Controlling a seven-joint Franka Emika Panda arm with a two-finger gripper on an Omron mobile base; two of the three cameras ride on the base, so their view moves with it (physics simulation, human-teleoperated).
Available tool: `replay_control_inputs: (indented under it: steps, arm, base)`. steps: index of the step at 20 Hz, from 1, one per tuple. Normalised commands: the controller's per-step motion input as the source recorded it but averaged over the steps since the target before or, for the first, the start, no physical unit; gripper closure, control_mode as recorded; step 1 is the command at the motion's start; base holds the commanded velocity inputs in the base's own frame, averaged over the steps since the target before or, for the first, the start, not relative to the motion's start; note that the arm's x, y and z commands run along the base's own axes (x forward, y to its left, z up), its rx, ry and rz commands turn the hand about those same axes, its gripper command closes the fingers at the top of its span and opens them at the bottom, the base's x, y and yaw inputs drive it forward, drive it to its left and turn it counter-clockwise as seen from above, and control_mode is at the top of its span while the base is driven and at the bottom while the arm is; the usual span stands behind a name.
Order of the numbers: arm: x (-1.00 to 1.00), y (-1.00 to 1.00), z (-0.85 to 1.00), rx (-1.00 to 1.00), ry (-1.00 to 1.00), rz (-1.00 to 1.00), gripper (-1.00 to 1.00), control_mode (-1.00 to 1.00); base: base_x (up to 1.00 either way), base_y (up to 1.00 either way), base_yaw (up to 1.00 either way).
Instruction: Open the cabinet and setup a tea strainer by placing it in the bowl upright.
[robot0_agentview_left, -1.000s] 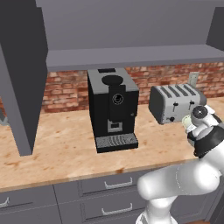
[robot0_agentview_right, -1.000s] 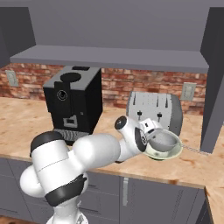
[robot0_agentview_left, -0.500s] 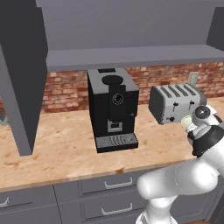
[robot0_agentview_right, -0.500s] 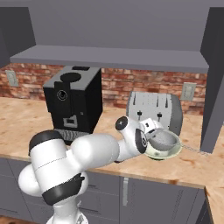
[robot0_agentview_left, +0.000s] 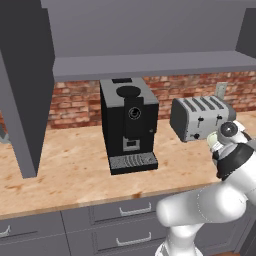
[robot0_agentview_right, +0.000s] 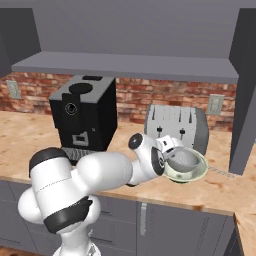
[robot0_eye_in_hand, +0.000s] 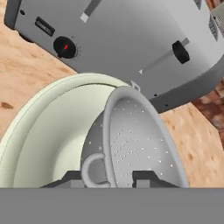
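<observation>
Your jaws stand narrowly apart, their two dark tips low in the hand view, at about 6 o'clock. They appear clenched on the tea strainer; the exact contact at the tips is cut off by the lower edge, so you cannot see how firm the hold is.

The tea strainer sits right between and just beyond the jaws. Its perforated grey cup is tilted on its side, the open mouth facing toward the camera in the hand view, and its rim runs from about 6 o'clock up to 12 o'clock. A small loop on its rim curls just beside the left tip. A thin wire pokes off the top of the rim.

The cup lies inside the bowl, leaning against the pale inner wall, with the bowl's rim sweeping around it from 9 o'clock to 12 o'clock. In the right base view you see the bowl on the counter just off the end of the arm, with the grey cup nested in it.

Beyond the bowl, at 12 o'clock, stands the silver toaster, close behind. To its left is the black coffee machine. Above both, the cabinet stands open, its grey shelf showing, with one door swung out at 9 o'clock in the left base view.
</observation>
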Motion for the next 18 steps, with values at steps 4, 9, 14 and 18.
replay_control_inputs:
  steps: [4, 9, 14, 18]
  arm:
    - [0.0, 0.0, 0.0, 0.0, 0.0, 0.0, 1.0, -1.0]
    - [0.0, 0.08, 0.0, 0.0, -0.01, 0.0, 1.0, -1.0]
    - [0.0, 0.14, -0.03, 0.0, -0.01, 0.0, 1.0, -1.0]
    - [0.0, 0.11, -0.03, 0.0, 0.0, 0.0, 1.0, -1.0]
  base:
    - [0.0, 0.0, 0.0]
    - [0.0, 0.0, 0.0]
    - [0.0, 0.0, 0.0]
    - [0.0, 0.0, 0.0]
